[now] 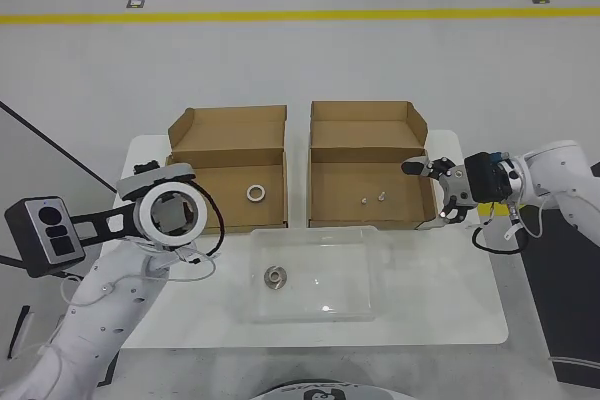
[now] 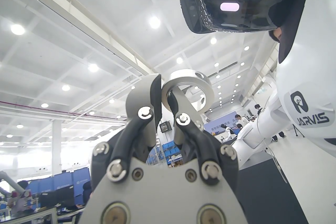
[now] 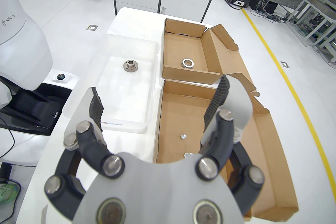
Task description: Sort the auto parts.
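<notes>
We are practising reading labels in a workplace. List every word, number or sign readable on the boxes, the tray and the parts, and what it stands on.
No text can be read on them.
Cardboard boxes: no print shows.
Clear tray: a faint strip on one wall, too small to read.
Ring in the left gripper: no marking shows.

My white table [image 1: 450,300] carries a left cardboard box [image 1: 227,152] and a right cardboard box [image 1: 365,150] side by side, with a clear plastic tray [image 1: 330,275] just in front of them.
</notes>
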Action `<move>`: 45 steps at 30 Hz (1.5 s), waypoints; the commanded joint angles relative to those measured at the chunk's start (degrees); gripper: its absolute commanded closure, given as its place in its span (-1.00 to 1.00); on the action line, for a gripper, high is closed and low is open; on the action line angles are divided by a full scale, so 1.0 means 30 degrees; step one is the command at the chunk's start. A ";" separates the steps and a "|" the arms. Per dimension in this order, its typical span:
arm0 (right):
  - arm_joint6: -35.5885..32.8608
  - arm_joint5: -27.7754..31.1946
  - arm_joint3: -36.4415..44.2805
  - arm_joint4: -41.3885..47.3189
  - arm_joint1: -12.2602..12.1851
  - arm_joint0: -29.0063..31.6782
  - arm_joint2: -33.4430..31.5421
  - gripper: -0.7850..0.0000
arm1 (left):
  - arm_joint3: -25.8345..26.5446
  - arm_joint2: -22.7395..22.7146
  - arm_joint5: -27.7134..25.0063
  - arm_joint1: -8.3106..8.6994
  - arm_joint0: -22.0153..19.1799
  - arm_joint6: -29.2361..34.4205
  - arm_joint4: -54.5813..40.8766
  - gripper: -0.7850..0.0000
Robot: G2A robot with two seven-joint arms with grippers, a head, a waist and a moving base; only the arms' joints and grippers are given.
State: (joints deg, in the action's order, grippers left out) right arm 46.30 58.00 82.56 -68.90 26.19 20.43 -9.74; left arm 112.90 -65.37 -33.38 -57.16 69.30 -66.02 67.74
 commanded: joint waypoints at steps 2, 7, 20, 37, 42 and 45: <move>-0.0001 0.0000 0.0000 0.0000 0.0000 0.0000 0.0000 -1.00 | -0.0027 -0.0109 0.0621 -0.0064 -0.0018 0.1653 0.0006 1.00; -0.0001 0.0000 0.0000 0.0000 0.0000 0.0000 0.0000 -1.00 | -0.0648 -0.0264 0.1261 -0.0166 -0.0752 0.5549 0.0533 1.00; -0.0001 0.0000 0.0000 0.0000 0.0000 0.0000 0.0000 -1.00 | -0.2931 -0.0100 -0.3028 -0.0113 -0.3264 1.2373 0.3554 1.00; -0.0001 0.0000 0.0000 0.0000 0.0000 0.0000 0.0000 -1.00 | -0.5010 0.0295 -0.5913 0.0198 -0.6055 1.8814 1.0753 1.00; -0.0001 0.0000 0.0000 0.0000 0.0000 0.0000 0.0000 -1.00 | -0.5898 0.0537 -0.7219 0.0423 -0.6695 1.8801 1.3166 1.00; -0.0001 0.0000 0.0000 0.0000 0.0000 0.0000 0.0000 -1.00 | -0.6216 0.0857 -0.7851 0.0538 -0.6942 1.8783 1.4431 1.00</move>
State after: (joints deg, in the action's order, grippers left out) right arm 46.30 58.00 82.56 -68.90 26.19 20.43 -9.74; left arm 94.50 -63.10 -56.56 -55.63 48.64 -9.67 109.84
